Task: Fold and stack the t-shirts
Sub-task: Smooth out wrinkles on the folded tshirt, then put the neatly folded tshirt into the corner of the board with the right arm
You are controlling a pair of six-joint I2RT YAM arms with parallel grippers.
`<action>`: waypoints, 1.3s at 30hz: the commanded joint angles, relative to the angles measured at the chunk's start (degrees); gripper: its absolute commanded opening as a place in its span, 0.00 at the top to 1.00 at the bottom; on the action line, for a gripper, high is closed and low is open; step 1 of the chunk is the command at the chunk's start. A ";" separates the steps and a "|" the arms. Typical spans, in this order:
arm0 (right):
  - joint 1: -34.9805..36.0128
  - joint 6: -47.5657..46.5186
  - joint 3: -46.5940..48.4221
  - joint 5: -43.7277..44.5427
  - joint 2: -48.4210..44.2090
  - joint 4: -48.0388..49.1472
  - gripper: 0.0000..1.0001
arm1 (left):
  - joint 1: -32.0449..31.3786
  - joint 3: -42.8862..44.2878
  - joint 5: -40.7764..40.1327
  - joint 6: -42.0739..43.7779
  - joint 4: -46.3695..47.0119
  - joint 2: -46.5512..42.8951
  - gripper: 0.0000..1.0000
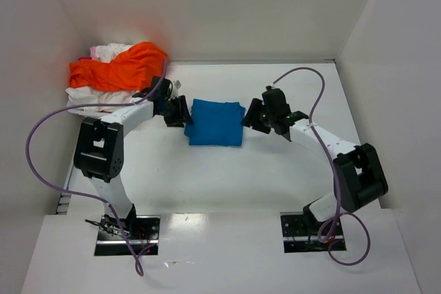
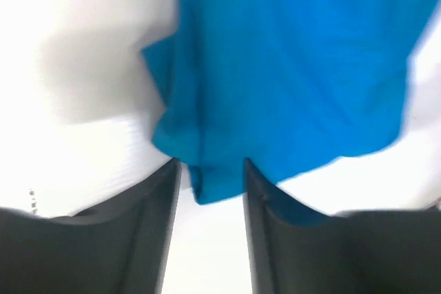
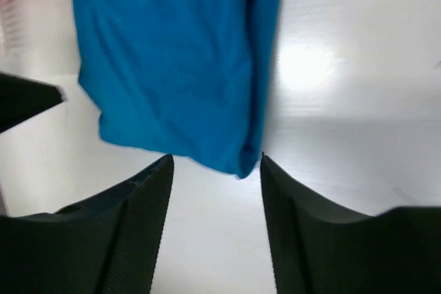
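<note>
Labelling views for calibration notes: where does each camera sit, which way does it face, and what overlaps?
Top external: above and behind the robot, looking down on the table; shows left arm, right arm, bases at bottom, left gripper and right gripper flanking the blue t-shirt, orange t-shirt far left.
Left wrist: on that wrist, facing along its fingers at the blue t-shirt's edge; only fingers show.
Right wrist: same, from the opposite side; only its fingers show.
Shared: all three see the blue t-shirt.

No txt, labels, brands or nos. legible in any view. Tiny dark mark (image 2: 31, 194) on tabletop (image 2: 89, 156), left wrist view: too small & blurred to read.
</note>
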 commanded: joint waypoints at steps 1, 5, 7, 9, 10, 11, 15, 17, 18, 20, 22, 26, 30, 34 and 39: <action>-4.17 -0.78 0.72 -0.04 -0.55 0.95 0.39 | -0.21 4.08 3.14 1.90 0.14 -6.34 0.42; -7.16 -2.44 0.10 -4.87 3.05 4.37 0.13 | -0.21 4.08 1.47 3.40 0.75 -6.35 0.33; -7.17 -3.23 1.24 -5.41 5.41 5.95 0.02 | -0.21 2.24 1.47 3.92 2.77 -5.74 0.29; -7.17 -4.02 2.03 -6.72 6.83 7.10 0.00 | -0.21 0.74 1.47 3.31 5.74 -5.22 0.29; -7.17 -4.03 2.56 -6.73 7.53 7.97 0.00 | -0.21 0.22 1.47 3.31 6.54 -4.69 0.28; -7.17 -4.03 3.43 -7.43 8.84 8.51 0.00 | -0.21 -0.49 1.47 3.31 7.08 -4.68 0.28; -7.17 -4.03 6.34 -10.68 13.33 10.70 0.03 | -0.21 -1.01 3.14 3.31 8.22 -2.66 0.29; -7.17 -4.03 8.45 -11.21 15.53 10.71 0.04 | -0.21 -1.81 3.66 2.78 8.93 -2.14 0.30; -7.17 -4.03 9.06 -11.21 17.71 10.19 0.04 | 0.31 -2.51 3.67 2.78 9.54 -2.14 0.32; -7.17 -4.03 10.21 -12.00 19.39 10.18 0.07 | 0.32 -2.51 3.67 2.78 9.54 -2.14 0.32; -7.17 -4.03 10.73 -12.00 20.55 10.18 0.12 | 0.32 -2.51 3.67 3.40 9.54 -1.61 0.32; -7.17 -3.50 10.74 -12.00 22.56 10.71 0.13 | 1.37 -2.51 4.72 3.92 9.54 -1.08 0.32; -7.17 -3.50 10.74 -12.00 23.18 11.23 0.17 | 1.90 -2.51 5.78 3.92 9.02 -1.08 0.32; -6.56 -2.36 10.21 -14.20 24.50 12.72 0.23 | 3.04 -2.51 8.67 4.45 8.40 -1.08 0.32; -4.63 -1.31 11.62 -14.20 27.92 12.03 0.27 | 3.04 -3.04 8.68 4.98 7.87 -5.46 0.29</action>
